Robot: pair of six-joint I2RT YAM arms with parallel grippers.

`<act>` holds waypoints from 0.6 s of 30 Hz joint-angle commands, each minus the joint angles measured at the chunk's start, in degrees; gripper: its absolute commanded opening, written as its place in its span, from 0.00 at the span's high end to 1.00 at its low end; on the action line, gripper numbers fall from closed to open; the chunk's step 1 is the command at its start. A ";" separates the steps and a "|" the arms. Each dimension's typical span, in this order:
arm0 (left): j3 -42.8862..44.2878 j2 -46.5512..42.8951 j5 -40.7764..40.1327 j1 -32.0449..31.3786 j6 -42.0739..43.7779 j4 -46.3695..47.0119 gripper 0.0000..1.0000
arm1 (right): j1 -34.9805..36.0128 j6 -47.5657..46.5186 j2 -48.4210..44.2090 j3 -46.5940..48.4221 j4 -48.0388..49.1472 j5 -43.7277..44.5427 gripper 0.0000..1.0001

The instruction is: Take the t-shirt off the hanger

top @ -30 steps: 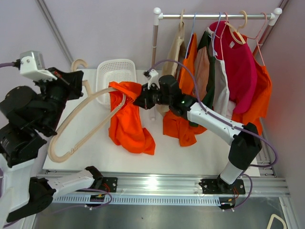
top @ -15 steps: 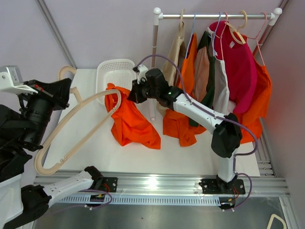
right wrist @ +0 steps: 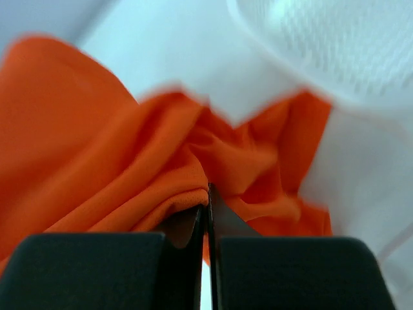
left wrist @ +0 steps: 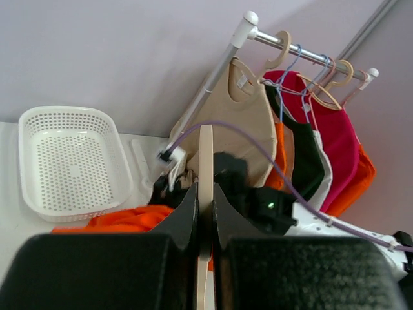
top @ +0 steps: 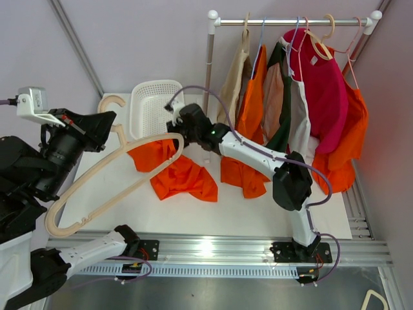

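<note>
Orange t-shirt (top: 181, 181) pinched in right gripper (right wrist: 207, 200) beside basket (left wrist: 64, 111); left gripper (left wrist: 205, 194) clamps hanger (left wrist: 205, 155); looks stripped off; next, release t-shirt.

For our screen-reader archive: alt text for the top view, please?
The right gripper pinches an orange t-shirt heaped on the table, while the left gripper holds a wooden hanger whose end crosses it. White basket behind; clothes rack at right.

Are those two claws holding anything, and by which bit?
The left gripper pinches the wooden hanger near its hook; the right gripper is shut on a fold of the orange t-shirt.
</note>
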 commanded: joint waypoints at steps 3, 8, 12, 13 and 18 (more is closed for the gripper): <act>3.75 0.63 6.67 -0.01 -3.34 1.21 0.99 | 1.40 1.78 -2.75 -12.69 3.90 2.53 1.00; 5.52 0.99 10.46 -0.01 -4.84 0.59 0.99 | 1.05 1.96 -1.78 -14.20 4.44 0.95 1.00; 5.26 0.99 6.25 -0.01 -2.82 1.29 0.99 | 2.10 1.87 -4.59 -17.88 4.96 3.23 1.00; 4.21 0.81 5.45 -0.01 -1.86 1.91 0.99 | 2.10 1.96 -6.07 -18.85 4.88 3.58 1.00; 2.45 0.28 2.91 -0.01 0.43 6.04 0.99 | 2.10 2.40 -12.58 -26.84 5.93 5.16 0.60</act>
